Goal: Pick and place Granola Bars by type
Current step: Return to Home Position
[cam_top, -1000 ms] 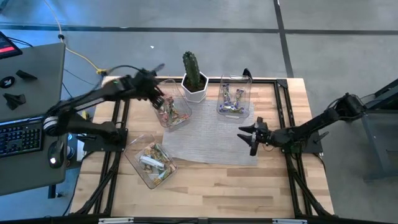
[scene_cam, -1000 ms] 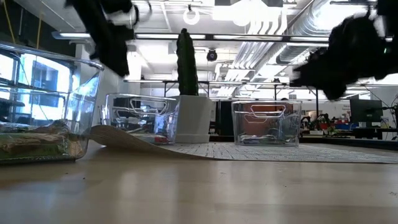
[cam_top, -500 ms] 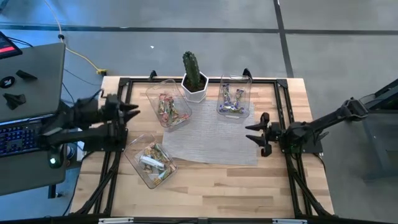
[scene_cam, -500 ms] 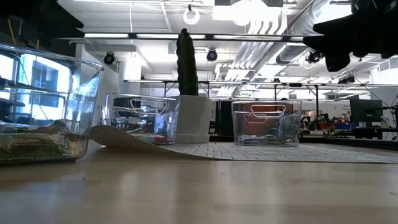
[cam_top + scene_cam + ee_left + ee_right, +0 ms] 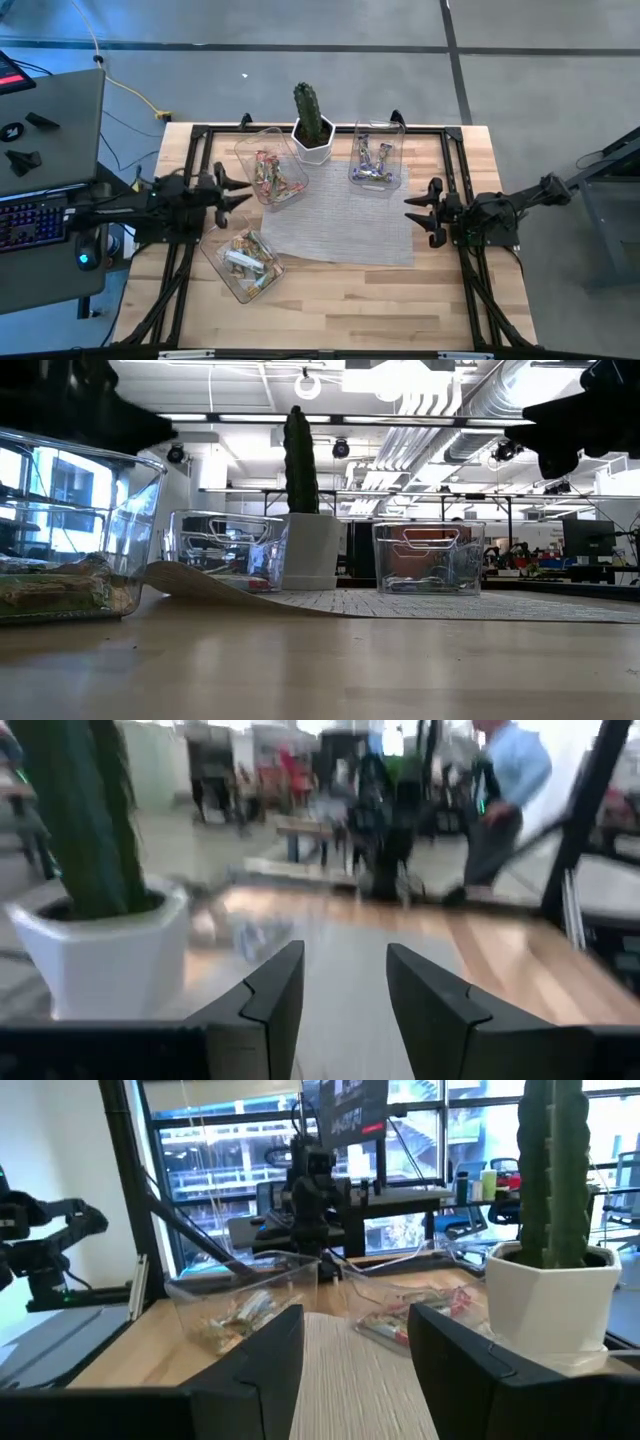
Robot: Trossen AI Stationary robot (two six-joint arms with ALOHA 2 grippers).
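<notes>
The granola bars lie sorted in three clear tubs. Red-orange ones fill the far-left tub point(image 5: 270, 172), purple ones the far-right tub point(image 5: 377, 160), and green-yellow ones the near-left tub point(image 5: 243, 262). My left gripper point(image 5: 238, 195) point(image 5: 345, 990) hovers open and empty at the table's left side, between the two left tubs. It points toward the right. My right gripper point(image 5: 412, 212) point(image 5: 355, 1350) hovers open and empty over the right edge of the grey mat point(image 5: 340, 215), pointing left. In the right wrist view I see the green-yellow tub point(image 5: 240, 1305) and the red-orange tub point(image 5: 420, 1305).
A cactus in a white pot point(image 5: 312, 125) stands at the far edge between the two far tubs. In the low view the mat's near-left corner point(image 5: 175, 575) curls up. A keyboard and a laptop sit off the table's left side. A person point(image 5: 505, 790) walks in the room beyond.
My left gripper has drawn back from above the red-orange tub toward the table's left and near side, and it has risen a little to a level pose. My right gripper has moved a little toward the right edge. The tubs and bars have stayed put.
</notes>
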